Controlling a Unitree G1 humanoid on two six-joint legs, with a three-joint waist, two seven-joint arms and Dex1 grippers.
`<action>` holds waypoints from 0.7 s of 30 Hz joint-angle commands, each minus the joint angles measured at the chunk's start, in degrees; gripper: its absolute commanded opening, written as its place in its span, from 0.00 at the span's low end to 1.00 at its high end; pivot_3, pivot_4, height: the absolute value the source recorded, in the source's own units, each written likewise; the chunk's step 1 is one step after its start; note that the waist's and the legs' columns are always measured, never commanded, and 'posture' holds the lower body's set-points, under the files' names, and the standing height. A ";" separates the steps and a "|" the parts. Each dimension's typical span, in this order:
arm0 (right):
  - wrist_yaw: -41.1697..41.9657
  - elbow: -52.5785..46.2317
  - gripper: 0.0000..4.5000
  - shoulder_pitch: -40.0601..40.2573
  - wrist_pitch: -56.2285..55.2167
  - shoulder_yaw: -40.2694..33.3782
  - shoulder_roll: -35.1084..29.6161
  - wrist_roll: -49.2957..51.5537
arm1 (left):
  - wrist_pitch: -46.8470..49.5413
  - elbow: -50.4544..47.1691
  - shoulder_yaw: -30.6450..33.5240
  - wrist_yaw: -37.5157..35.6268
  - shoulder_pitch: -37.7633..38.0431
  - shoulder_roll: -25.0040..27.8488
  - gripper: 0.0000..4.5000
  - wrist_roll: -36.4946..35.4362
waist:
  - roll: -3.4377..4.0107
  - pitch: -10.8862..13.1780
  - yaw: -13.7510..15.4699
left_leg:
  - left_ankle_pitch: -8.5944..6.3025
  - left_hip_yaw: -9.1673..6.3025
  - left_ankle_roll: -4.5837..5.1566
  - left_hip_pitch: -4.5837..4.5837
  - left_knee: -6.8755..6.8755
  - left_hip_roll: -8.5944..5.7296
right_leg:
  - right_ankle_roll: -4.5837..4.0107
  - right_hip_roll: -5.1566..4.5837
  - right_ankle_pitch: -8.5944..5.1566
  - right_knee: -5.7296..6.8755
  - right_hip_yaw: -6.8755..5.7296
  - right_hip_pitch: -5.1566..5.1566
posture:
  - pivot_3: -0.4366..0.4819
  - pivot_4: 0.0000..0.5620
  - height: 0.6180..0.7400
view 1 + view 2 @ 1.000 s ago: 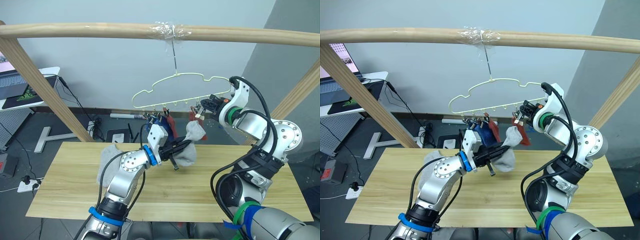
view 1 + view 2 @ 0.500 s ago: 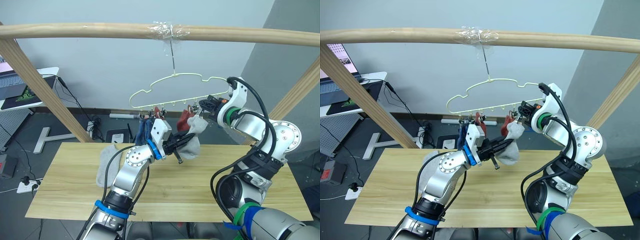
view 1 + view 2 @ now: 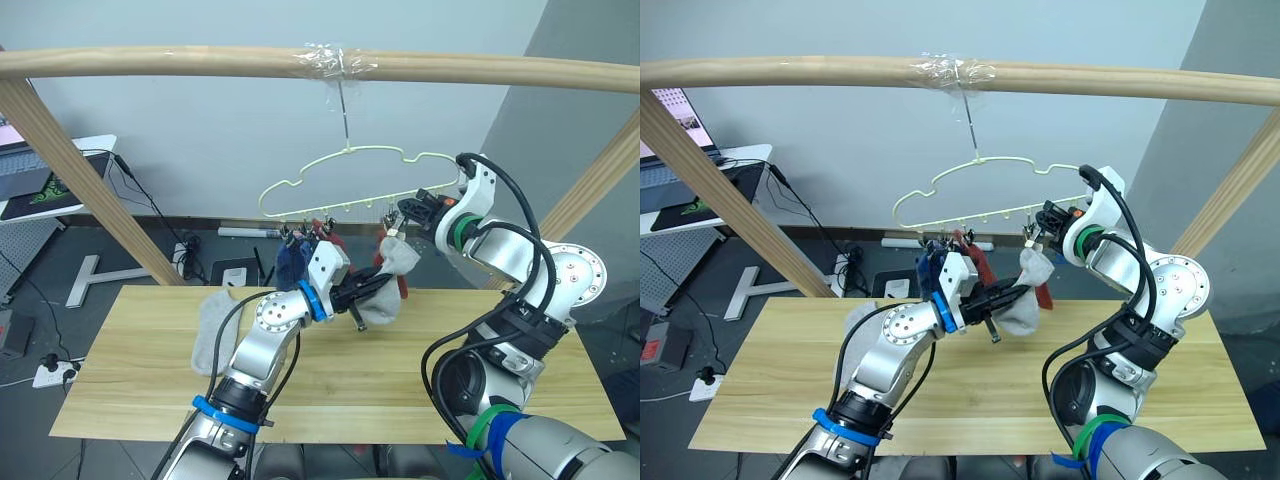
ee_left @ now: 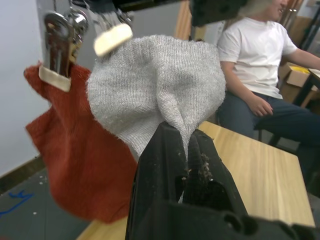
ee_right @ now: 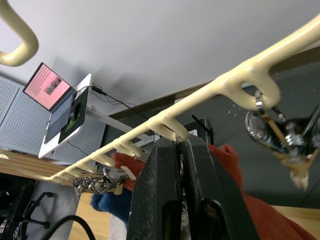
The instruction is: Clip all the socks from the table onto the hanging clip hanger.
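Left gripper [image 3: 363, 302] pinches a grey sock [image 3: 388, 291] hanging lengthwise under the crowded clip hanger [image 3: 345, 185], right gripper [image 3: 404, 216] squeezing a clip [image 5: 176, 150].

A light grey sock [image 3: 388, 290] is pinched at a fold in the left gripper [image 3: 372, 291], its cuff raised just under the right gripper [image 3: 403, 214], which pinches a clip on the pale yellow clip hanger [image 3: 345, 180]. Rust red socks [image 4: 70, 155] and blue socks [image 3: 292, 262] hang clipped behind the left gripper. Another grey sock [image 3: 212, 325] lies flat on the table [image 3: 130, 380], beside that arm.
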 commanded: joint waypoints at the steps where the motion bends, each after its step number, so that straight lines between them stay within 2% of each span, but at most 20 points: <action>1: -0.38 -0.93 0.00 0.67 0.44 0.60 1.41 1.45 | -1.95 -1.14 0.12 0.24 -2.01 -0.26 0.00 0.31 | 0.00 0.00 -0.04 | 0.00 0.00 0.00 0.00 0.00 0.00 | 0.00 0.00 0.00 0.00 0.00 0.00 | 0.55 0.18 1.00; 10: 0.12 -0.68 0.00 1.14 0.44 1.48 0.43 2.54 | -1.43 -2.32 -0.19 0.40 -2.04 -0.46 0.00 0.24 | 0.00 0.00 -0.19 | 0.00 0.00 0.00 0.00 0.00 0.00 | 0.00 0.00 0.00 0.01 0.00 0.00 | 0.56 0.18 1.00; 13: 0.18 -0.58 0.18 0.66 0.44 0.38 0.79 3.14 | -1.51 -2.56 -0.19 0.13 -1.52 -0.19 0.00 0.13 | 0.00 0.00 -0.25 | 0.00 0.00 0.00 0.01 0.00 0.00 | 0.00 0.00 0.00 0.03 0.00 0.00 | 0.56 0.18 1.00; 21: 7.26 -1.31 0.81 2.66 0.44 1.55 -6.14 5.21 | -1.31 -2.20 -0.41 0.41 -1.46 -0.51 0.00 0.23 | 0.00 0.00 -0.30 | 0.00 0.01 0.00 -0.02 0.03 -0.01 | 0.00 0.00 0.00 0.02 0.02 0.00 | 0.55 0.16 1.00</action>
